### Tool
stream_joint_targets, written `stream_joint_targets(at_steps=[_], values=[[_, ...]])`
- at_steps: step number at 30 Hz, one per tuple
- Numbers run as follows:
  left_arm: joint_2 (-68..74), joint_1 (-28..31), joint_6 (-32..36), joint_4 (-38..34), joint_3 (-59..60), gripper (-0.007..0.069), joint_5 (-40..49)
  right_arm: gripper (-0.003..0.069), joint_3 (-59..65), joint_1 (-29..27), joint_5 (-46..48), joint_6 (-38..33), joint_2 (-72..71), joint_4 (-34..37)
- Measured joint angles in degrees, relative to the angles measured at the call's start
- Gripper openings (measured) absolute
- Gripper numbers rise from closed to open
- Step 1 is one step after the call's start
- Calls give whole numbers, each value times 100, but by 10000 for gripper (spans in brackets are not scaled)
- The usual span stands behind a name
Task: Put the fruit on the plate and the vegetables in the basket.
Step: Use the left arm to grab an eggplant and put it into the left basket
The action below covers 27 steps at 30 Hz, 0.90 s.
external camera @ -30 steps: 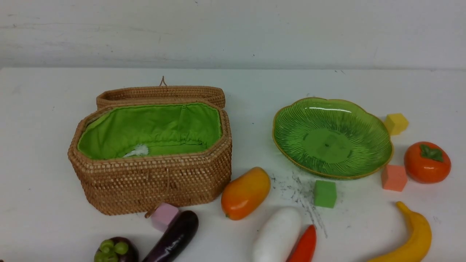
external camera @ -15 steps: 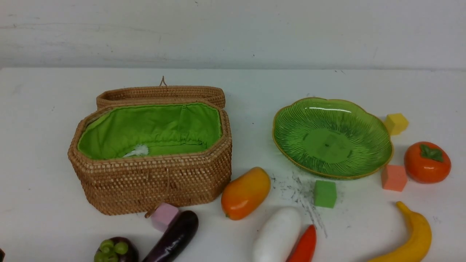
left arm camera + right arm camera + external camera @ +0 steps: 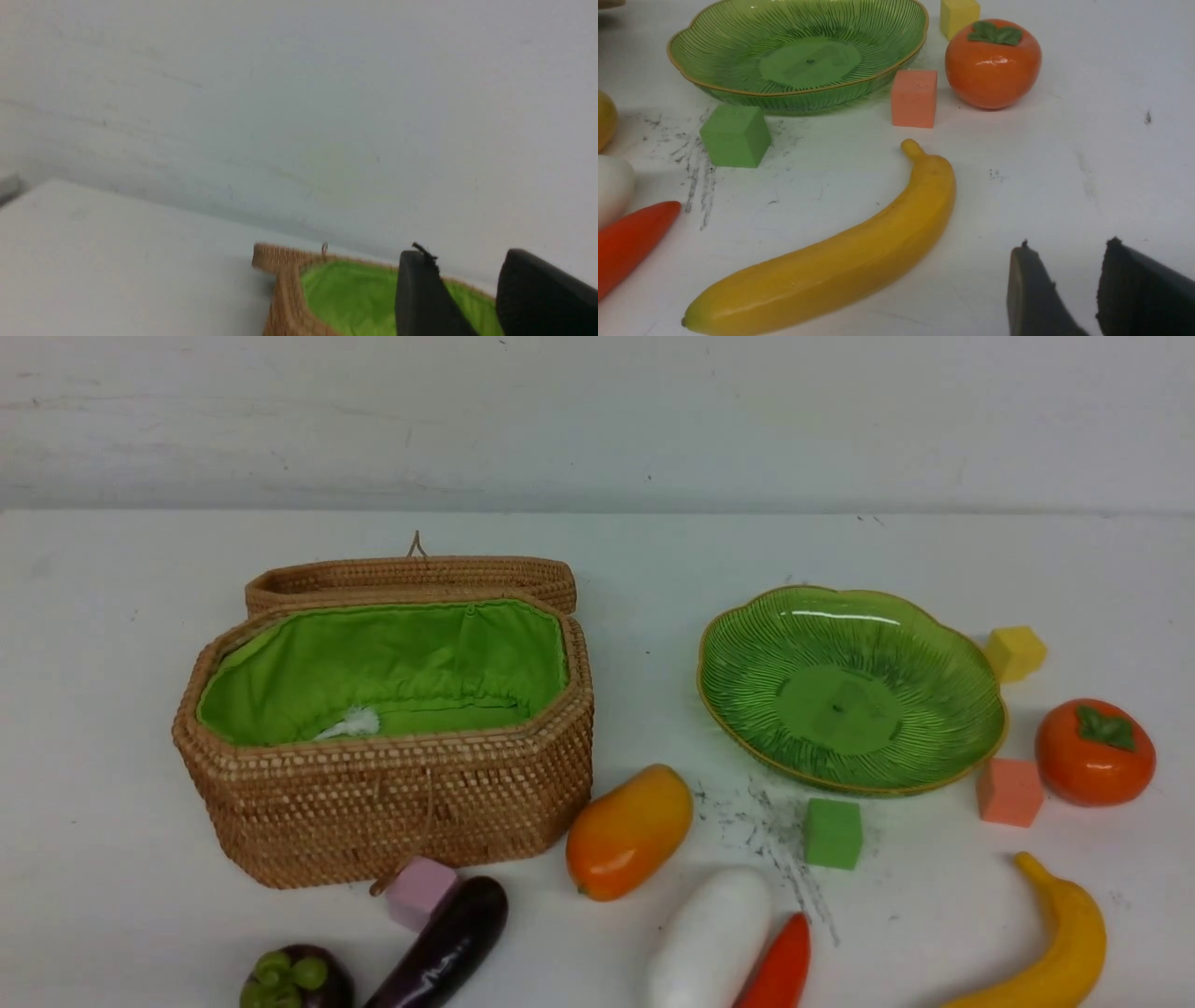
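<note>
A white table (image 3: 112,616) holds a tan wicker basket (image 3: 392,803) on the left. Its lid (image 3: 411,577) is thrown back and the green lining is bare. A ribbed green plate (image 3: 845,695) sits empty on the right.

None of the pieces has been sorted yet. Along the near edge lie a purple mangosteen (image 3: 297,978), a dark eggplant (image 3: 446,947), a white radish (image 3: 709,938) and a red-orange carrot (image 3: 780,969), which rests just beside the radish. A mango (image 3: 627,831) lies between basket and plate. A banana (image 3: 1055,943) and a persimmon (image 3: 1094,751) sit at the far right, near the plate. Four small cubes lie scattered among them; a pink cube (image 3: 420,891) touches the eggplant's tip.

Neither arm shows in the front view. In its wrist view the left gripper (image 3: 467,280) has its black fingers apart with nothing between them, and the basket shows beyond. The right gripper (image 3: 1069,252) is likewise parted and empty, above bare table close to the banana.

The pieces look like glossy moulded toys, so probably light, stiff and slick. Round ones such as the persimmon may roll or squirt out of a pinch. The banana seems best taken across its thick middle, where the sides run nearly parallel. The glass-like plate could chip, so set fruit down gently.
</note>
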Motion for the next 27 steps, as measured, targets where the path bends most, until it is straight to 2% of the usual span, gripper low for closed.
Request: stream_joint_targets(at_steps=[6,10,14,18,20,23,27], values=[[932,0,0,343,-1580,239,813,243,0,0,0,0,0,0],[1957,0,0,159,-2524,239,2105,243,0,0,0,0,0,0],[2869,0,0,90,-2821,239,3074,243,0,0,0,0,0,0],[3467,0,-55,-5,-2828,239,3377,243,0,0,0,0,0,0],[3845,0,-363,-543,-2828,239,3471,243,0,0,0,0,0,0],[4187,0,-452,-1205,-2828,239,3623,243,0,0,0,0,0,0],[4914,0,239,-2120,-2892,239,4313,243,0,0,0,0,0,0]])
